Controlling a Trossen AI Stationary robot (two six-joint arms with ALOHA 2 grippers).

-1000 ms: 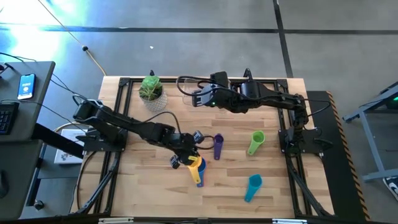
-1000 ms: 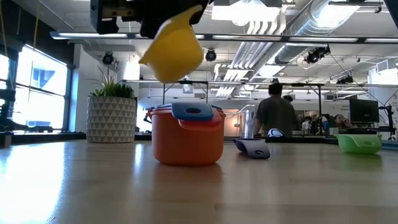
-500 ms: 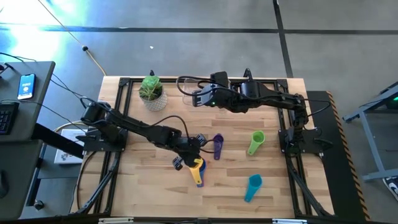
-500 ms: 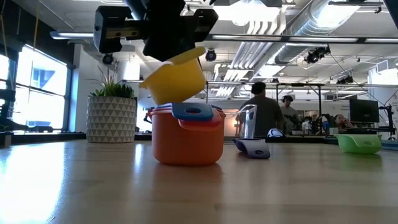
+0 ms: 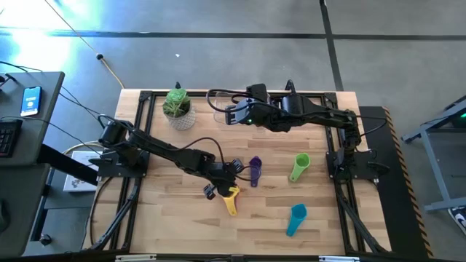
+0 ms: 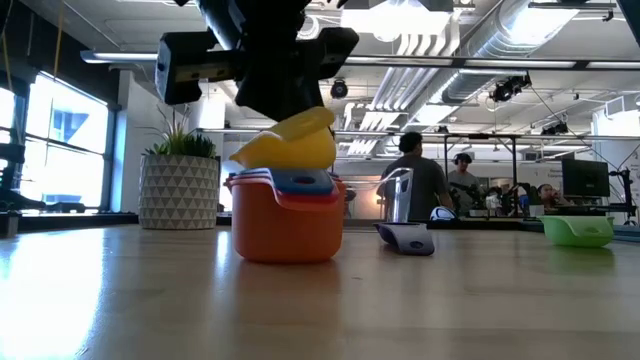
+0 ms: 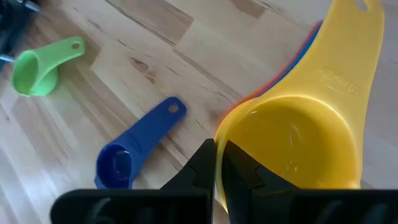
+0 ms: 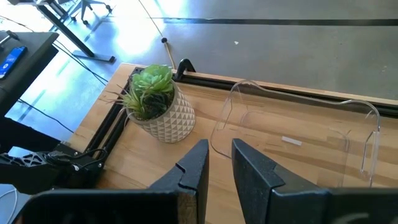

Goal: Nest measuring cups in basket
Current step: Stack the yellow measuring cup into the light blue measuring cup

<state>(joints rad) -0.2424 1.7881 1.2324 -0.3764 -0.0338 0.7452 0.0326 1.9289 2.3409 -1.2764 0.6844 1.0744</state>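
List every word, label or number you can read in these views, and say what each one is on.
Nothing can be read with certainty.
Yellow cup: raised lettering on its handle, too faint to read.
Clear basket: a small white sticker, too small to read.
Phone on the side desk: lit screen, illegible.

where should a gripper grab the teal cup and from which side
Take the teal cup by its handle, coming straight down from above. In the high view it sits upright on the bare wood, apart from the other cups, so the narrow handle seems likelier to fit between the fingers than the wider bowl.
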